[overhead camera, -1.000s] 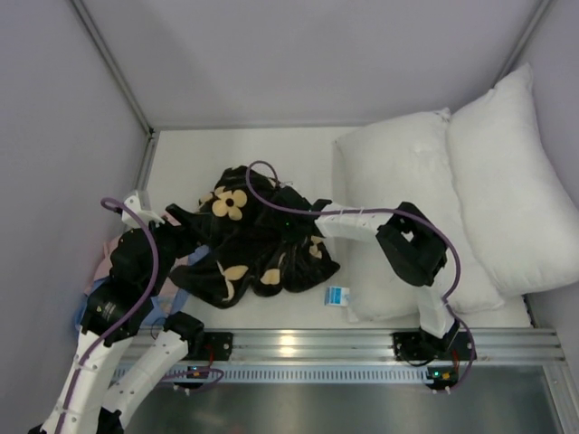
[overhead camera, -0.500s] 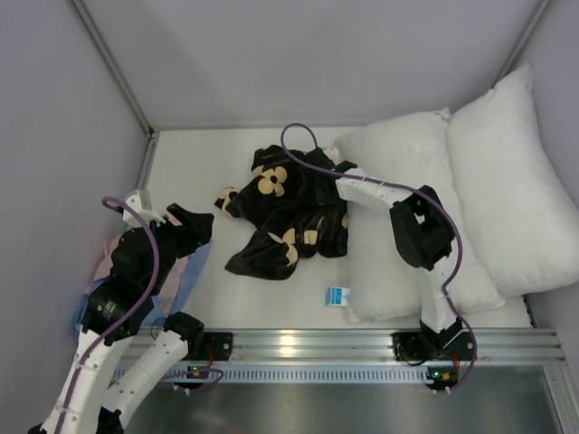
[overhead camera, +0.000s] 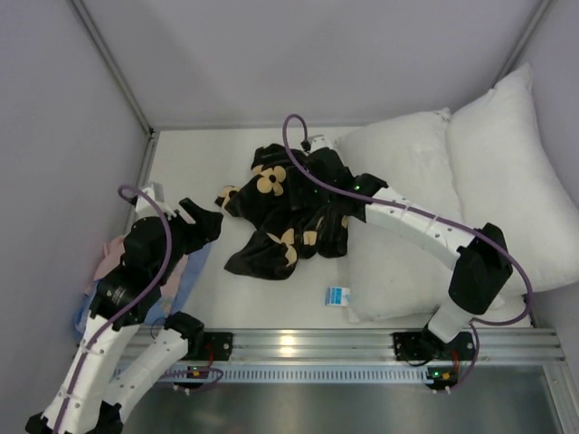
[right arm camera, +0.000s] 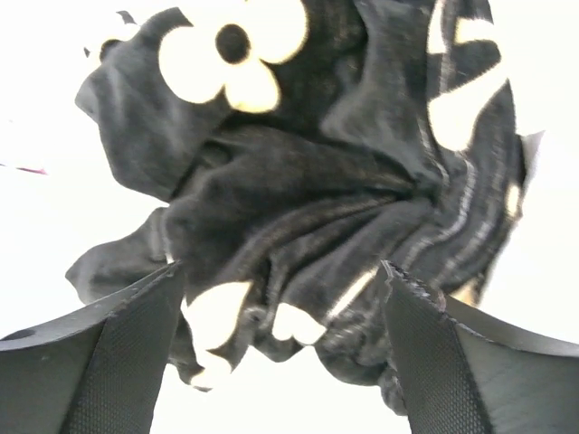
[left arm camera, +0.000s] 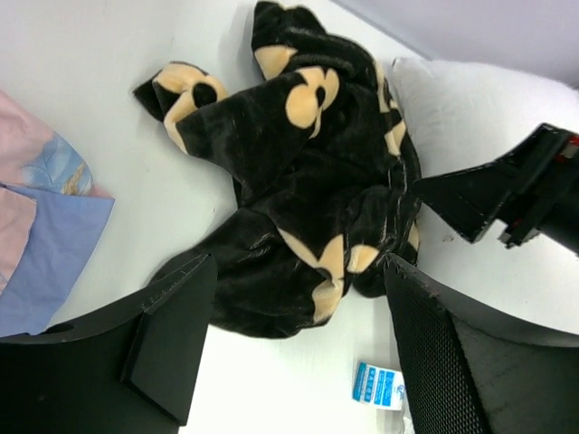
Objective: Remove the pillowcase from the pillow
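- The pillowcase (overhead camera: 288, 210), black plush with tan flowers, lies crumpled in a heap on the white desk (overhead camera: 185, 163), around the middle of it.
- It is off the pillow (overhead camera: 412, 203). Only the heap's right edge touches the pillow's left side, and the top view shows the pillow's white stuffing cover bare.
- The pillow lies flat at the right of the desk, with its small blue-and-white label (overhead camera: 337, 296) at the near left corner, just clear of the heap.
- A second white pillow (overhead camera: 507, 172) leans against the right wall, overlapping the first one's far right side.
- The right gripper (right arm camera: 280, 276) hangs over the far right part of the heap with its fingers spread wide. Folds of pillowcase lie beneath and between them, and nothing is pinched.
- The left gripper (left arm camera: 297, 264) is spread too and holds nothing. It sits left of the heap and points toward it.
- A pink cloth (left arm camera: 27, 172) and a light-blue cloth (left arm camera: 45, 262) lie at the desk's near left edge, under the left arm and apart from the pillowcase.
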Motion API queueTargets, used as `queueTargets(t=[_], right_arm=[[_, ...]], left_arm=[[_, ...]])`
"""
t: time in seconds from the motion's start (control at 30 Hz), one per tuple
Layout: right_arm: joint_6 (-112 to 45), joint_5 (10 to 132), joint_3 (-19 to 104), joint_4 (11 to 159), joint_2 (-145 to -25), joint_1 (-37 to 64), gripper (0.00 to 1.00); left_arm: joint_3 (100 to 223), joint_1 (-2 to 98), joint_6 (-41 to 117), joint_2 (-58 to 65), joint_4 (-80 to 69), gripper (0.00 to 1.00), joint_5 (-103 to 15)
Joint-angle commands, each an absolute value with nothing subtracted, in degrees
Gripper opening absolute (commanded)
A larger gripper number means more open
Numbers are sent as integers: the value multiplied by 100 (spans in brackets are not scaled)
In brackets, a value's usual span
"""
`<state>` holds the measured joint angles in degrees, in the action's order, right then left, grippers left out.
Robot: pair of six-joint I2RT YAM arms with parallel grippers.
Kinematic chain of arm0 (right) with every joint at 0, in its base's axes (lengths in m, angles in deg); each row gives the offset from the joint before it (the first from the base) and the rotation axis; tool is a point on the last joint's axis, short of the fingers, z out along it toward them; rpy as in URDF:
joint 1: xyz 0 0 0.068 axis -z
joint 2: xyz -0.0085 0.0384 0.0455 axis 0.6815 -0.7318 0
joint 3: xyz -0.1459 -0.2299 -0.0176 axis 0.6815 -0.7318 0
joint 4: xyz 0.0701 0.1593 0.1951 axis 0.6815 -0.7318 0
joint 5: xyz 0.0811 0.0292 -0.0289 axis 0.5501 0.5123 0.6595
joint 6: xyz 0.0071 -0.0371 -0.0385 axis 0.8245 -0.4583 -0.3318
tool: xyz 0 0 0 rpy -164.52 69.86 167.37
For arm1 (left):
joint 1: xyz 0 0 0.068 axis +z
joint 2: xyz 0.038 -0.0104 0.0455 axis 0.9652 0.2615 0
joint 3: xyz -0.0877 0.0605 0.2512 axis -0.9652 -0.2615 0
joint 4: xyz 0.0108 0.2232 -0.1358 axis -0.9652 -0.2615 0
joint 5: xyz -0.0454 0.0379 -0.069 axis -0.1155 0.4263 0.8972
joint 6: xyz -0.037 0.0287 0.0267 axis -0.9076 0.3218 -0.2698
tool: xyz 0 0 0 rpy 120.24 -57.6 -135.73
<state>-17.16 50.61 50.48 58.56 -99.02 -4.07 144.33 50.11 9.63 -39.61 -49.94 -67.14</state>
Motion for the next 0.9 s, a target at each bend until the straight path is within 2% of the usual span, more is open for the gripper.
queueTargets(t=[0.0, 0.1, 0.33, 0.4, 0.6, 0.77, 0.83, 0.87], right_arm=[[-1940, 4685, 4655, 6061, -9585, -406, 84], [-2159, 4281, 4347, 6096, -9461, -406, 90], [-2635, 2761, 3626, 6078, -9129, -424, 89], [-2600, 2349, 3302, 6087, -8883, -433, 89], [-3039, 2758, 2168, 6649, -7635, -441, 91], [-2373, 3146, 1543, 6528, -6869, -398, 92], [-2073, 3084, 1481, 6317, -6799, -389, 94], [-1959, 3137, 1350, 6263, -6746, -389, 99]], left_arm=[[14397, 5006, 969, -3533, -4844, 80, -6484], [14389, 5005, 934, -3172, -4783, 82, -6256], [14116, 5005, 881, -2391, -4203, 87, -5369], [14116, 5005, 933, -2171, -4089, 93, -4903], [13783, 4962, 742, -1625, -3606, 99, -4050], [12992, 4856, 127, -1739, -2280, 99, -3330], [12702, 4795, -24, -1687, -1850, 99, -3058], [12640, 4742, -120, -1660, -1752, 99, -2986]])
